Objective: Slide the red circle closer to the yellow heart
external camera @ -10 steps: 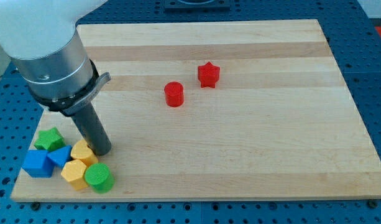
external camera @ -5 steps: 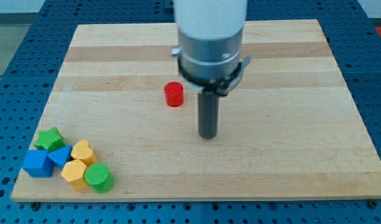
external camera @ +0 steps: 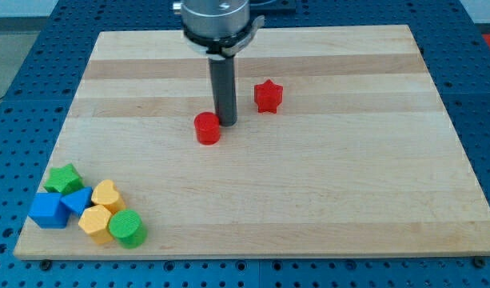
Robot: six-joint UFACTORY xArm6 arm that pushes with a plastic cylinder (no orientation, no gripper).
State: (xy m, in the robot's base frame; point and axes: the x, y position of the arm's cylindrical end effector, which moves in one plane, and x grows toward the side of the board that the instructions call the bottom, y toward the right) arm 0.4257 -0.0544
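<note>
Touching my tip (external camera: 226, 122), red circle (external camera: 207, 128) stands upright.

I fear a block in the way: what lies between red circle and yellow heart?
Camera view: only bare board between red circle and yellow heart.

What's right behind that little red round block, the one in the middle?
My tip stands against the red circle at its upper right. The rod covers a strip of board behind it; farther right sits a red star.

Pale matt wooden board (external camera: 348, 192), visible grain
</note>
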